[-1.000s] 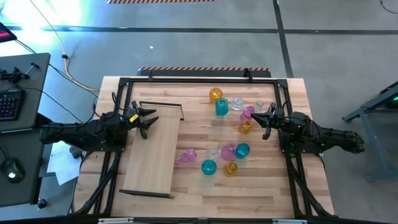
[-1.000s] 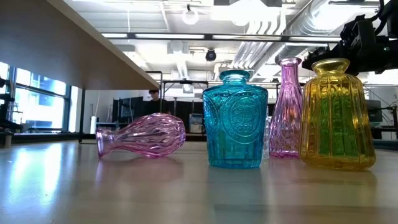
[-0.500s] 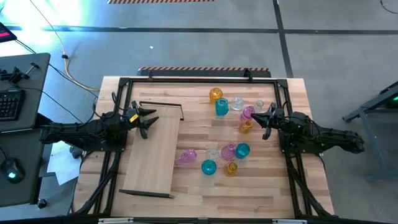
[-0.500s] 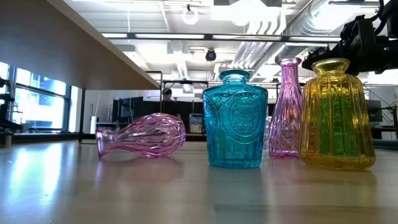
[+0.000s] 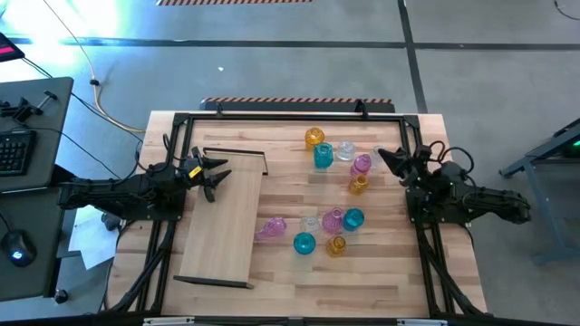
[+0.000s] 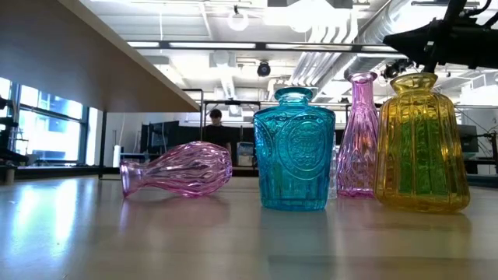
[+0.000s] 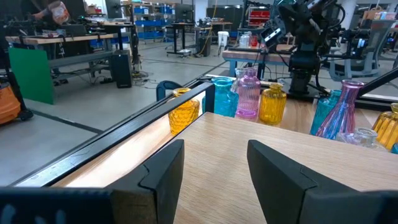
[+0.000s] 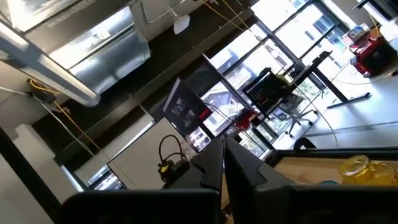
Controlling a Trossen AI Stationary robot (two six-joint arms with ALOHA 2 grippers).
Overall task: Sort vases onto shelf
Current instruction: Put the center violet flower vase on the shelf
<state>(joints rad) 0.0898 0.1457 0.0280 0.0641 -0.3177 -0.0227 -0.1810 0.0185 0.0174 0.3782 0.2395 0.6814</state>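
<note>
Hovering over the bare shelf (image 5: 227, 217), the left gripper (image 5: 220, 172) holds its jaws apart, grasping nothing. The right gripper (image 5: 385, 157), jaws clenched and empty, points upward just beside the pink vase (image 5: 362, 163) and amber vase (image 5: 358, 184); the other vases (image 5: 326, 231) cluster on the counter (image 5: 381, 281) between shelf and right arm

The high view looks straight down on the whole bench (image 5: 390, 272), the low view sits at bench height close to the vases (image 6: 294, 148), and the left wrist view shares those vases across the shelf (image 7: 261, 155).
</note>
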